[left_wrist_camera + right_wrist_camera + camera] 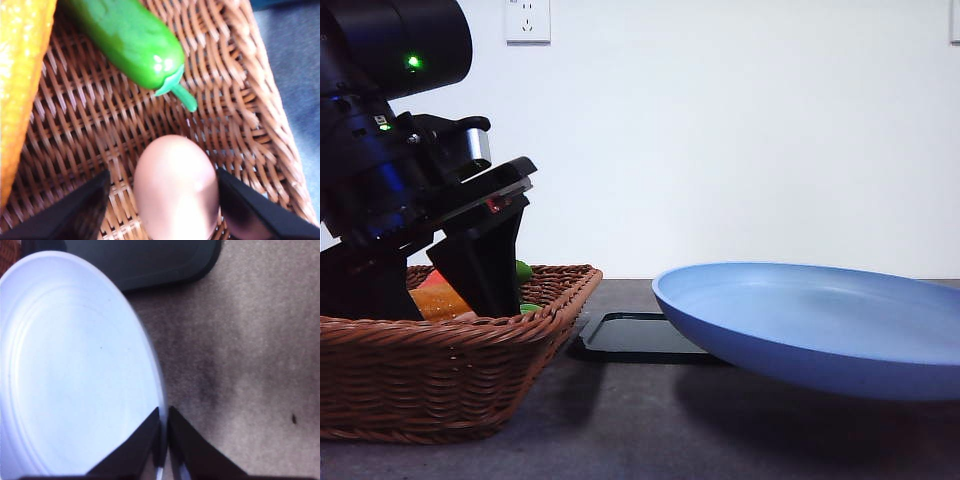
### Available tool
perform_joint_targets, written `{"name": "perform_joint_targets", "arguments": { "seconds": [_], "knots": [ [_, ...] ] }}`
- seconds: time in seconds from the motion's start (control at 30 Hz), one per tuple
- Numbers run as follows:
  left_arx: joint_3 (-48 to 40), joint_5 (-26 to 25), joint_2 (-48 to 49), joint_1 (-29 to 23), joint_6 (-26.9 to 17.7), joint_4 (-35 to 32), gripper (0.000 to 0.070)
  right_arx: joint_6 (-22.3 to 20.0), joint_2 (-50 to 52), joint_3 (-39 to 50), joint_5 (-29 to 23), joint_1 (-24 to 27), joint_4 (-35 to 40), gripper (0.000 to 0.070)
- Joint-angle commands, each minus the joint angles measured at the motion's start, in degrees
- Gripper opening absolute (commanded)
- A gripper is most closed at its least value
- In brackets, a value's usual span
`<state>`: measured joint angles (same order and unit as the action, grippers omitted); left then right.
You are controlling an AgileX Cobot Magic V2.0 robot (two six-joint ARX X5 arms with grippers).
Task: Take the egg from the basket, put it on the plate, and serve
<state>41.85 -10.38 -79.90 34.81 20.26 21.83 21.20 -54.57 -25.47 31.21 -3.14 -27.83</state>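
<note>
table (650, 430): dark grey | wall (740, 130): white | left jaws: spread around egg (176, 187) | right jaws: pinching plate (75, 370)

The egg (176, 187) lies in the basket (250, 115), between the left gripper's (162, 212) two fingers (75, 210), with a gap on the left side only. Beyond the fingertips lies a pepper (132, 42); a corn cob (20, 90) lies outside one finger. The right gripper's (163, 440) fingers (137, 445) pinch the plate's (75, 370) rim, the worktop (240, 355) below. A tray (150, 260) lies beyond the plate.
</note>
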Motion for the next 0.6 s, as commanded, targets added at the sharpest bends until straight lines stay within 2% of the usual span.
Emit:
{"name": "perform_joint_targets", "arguments": {
  "seconds": [0.0, 0.47, 0.57],
  "knots": [
    [1.0, 0.1, -1.2, 0.5, -0.8, 0.1, 0.0363, -0.7, -0.3, -0.9, 0.2, 0.0, 0.3, 0.0000],
    [1.2, 0.1, -1.2, 0.5, -2.1, 1.6, 0.0213, -0.9, -0.3, -0.9, 0.2, 0.0, 0.3, 0.0000],
    [3.4, 0.1, -1.2, 0.5, -3.6, 5.3, 0.0201, -0.9, -0.3, -0.9, 0.2, 0.0, 0.2, 0.0000]
  ]
}}
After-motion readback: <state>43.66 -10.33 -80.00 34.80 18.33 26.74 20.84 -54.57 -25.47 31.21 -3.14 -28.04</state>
